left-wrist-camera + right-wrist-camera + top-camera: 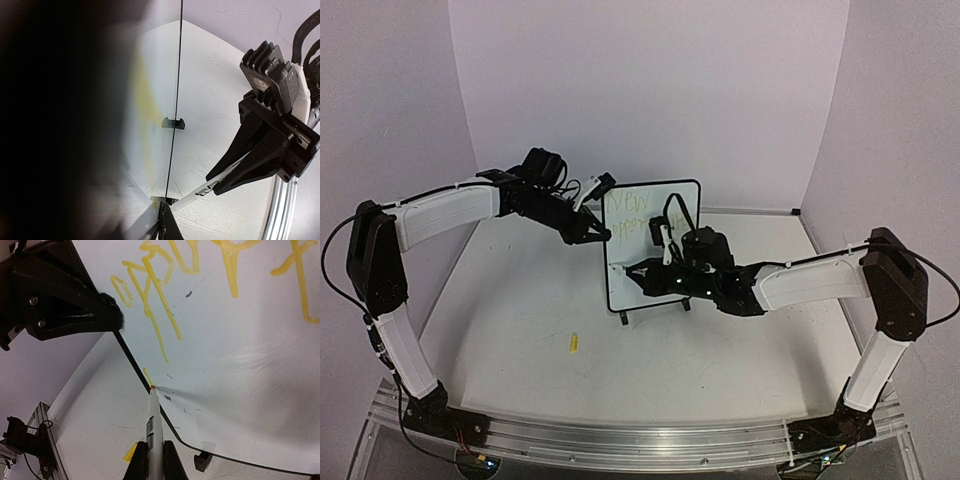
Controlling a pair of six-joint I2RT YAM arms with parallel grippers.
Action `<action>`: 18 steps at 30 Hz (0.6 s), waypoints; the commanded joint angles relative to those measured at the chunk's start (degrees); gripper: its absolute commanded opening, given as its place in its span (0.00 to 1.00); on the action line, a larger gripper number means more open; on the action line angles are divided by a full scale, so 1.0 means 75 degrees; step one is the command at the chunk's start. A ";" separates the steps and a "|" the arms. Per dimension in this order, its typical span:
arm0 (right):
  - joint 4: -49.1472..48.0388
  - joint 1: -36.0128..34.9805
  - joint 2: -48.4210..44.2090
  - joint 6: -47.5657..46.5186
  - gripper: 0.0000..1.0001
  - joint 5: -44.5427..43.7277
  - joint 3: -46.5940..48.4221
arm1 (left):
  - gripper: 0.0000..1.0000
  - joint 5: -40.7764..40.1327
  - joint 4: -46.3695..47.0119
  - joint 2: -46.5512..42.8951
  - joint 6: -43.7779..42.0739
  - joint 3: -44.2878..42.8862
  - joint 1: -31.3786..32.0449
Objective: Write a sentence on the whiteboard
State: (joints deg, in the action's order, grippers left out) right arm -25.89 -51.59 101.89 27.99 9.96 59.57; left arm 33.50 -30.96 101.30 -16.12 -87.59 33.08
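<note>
The whiteboard [665, 255] stands upright mid-table on two small black feet. The sentence [628, 206] is faint yellow-green writing in its upper left; in the right wrist view it shows as bold yellow strokes [150, 290]. My left gripper [601, 235] is shut on the whiteboard's left edge [174, 100], its fingertips [164, 222] pinching the frame. My right gripper [634, 270] is shut on a slim white marker [155, 425]. The marker's tip touches the board [240, 365] near its lower left edge, below the writing. The left gripper also shows in the right wrist view [65, 300].
A yellow marker cap [574, 342] lies on the white table [520, 300] in front of the board, also seen in the right wrist view [130, 452]. Lilac walls close the back and sides. A metal rail [640, 435] runs along the near edge.
</note>
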 commanded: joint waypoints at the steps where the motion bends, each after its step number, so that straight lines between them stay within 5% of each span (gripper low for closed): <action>1: -0.0639 0.0013 -0.0252 0.0165 0.00 -0.0298 -0.0024 | 0.00 -0.0752 -0.0527 -0.0145 -0.0238 0.0176 0.0031; 18: -0.0909 0.0014 -0.0649 0.0197 0.00 -0.1001 -0.0477 | 0.00 -0.0754 -0.0526 -0.0163 -0.0235 0.0169 0.0031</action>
State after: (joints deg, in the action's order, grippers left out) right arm -30.15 -51.68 99.15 28.90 5.87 56.78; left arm 33.39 -31.00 101.19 -16.12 -87.59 33.08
